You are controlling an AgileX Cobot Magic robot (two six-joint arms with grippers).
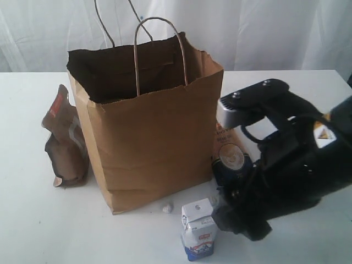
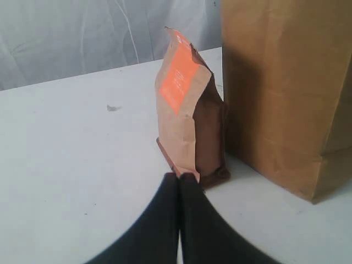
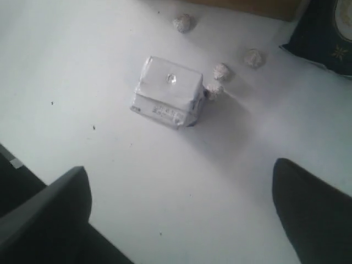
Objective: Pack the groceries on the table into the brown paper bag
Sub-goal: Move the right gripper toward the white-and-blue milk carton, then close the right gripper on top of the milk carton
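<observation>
Carton (image 3: 168, 92) stands clear beneath spread right hand (image 3: 180, 168); left hand (image 2: 180, 175) closed near pouch (image 2: 187, 121) edge.

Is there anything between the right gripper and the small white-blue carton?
Nothing visible. Only bare table lies between the open right gripper and the small white-blue carton; crumpled balls sit beside it, not in the gap.

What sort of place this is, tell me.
Probably a staged robot test setup, not a shop: plain white table, white curtain backdrop, brown paper bag, small white-blue carton near it.
</observation>
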